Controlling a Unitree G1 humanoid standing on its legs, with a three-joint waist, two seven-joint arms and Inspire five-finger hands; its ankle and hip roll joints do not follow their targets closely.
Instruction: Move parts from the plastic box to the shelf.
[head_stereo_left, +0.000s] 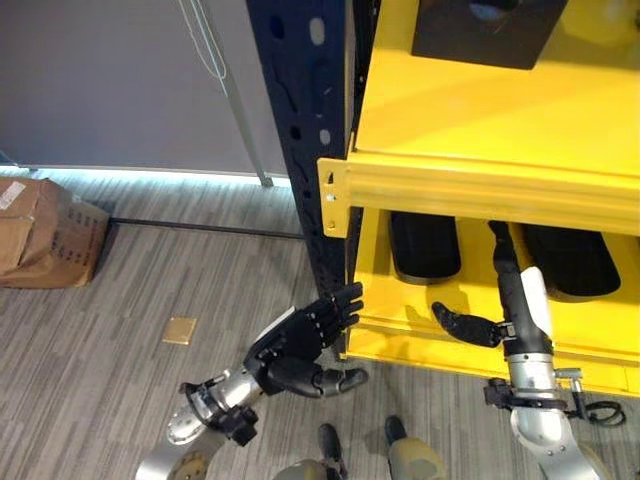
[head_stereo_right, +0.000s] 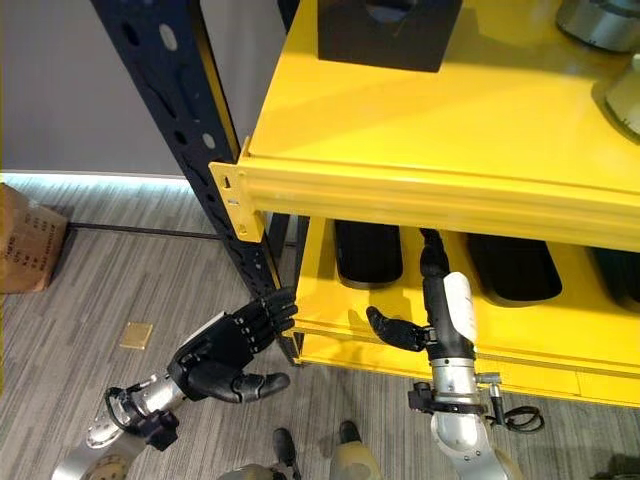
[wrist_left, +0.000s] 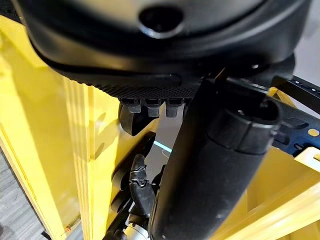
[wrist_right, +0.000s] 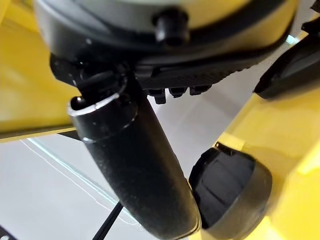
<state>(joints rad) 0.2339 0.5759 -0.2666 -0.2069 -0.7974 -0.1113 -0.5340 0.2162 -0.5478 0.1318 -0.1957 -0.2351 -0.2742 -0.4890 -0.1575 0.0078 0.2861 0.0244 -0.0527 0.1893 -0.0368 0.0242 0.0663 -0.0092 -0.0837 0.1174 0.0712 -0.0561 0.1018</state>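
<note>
Two hands were seen at the yellow shelf (head_stereo_left: 480, 180). The right hand (head_stereo_left: 505, 300) was extended into the lower bay, fingers straight and thumb spread, with nothing gripped. The left hand (head_stereo_left: 300, 345) was held outside the bay, beside the dark upright (head_stereo_left: 300, 100), fingers relaxed and empty, fingertips near the shelf's front corner.

Dark elongated plastic boxes, open at the top, were found already lying on the lower level, one on each side of the right hand's fingers (contact with either could not be confirmed). A dark block (head_stereo_left: 490, 30) was noted on the upper level. No part was held by either hand.

The step was judged to be a release just completed, or a check of placement, on the lower level.

Hazards judged from this position:
- The right hand could be caught under the upper beam (head_stereo_right: 400, 195) if it were raised before being drawn back.
- A plastic box could be dragged or nudged off the front lip if the spread thumb were swept sideways during retreat.
- The left fingertips could be struck against the upright or the shelf corner if that arm were swung inward.
- The cardboard box (head_stereo_left: 45, 230) on the floor stood well apart and was considered no obstacle.
</note>
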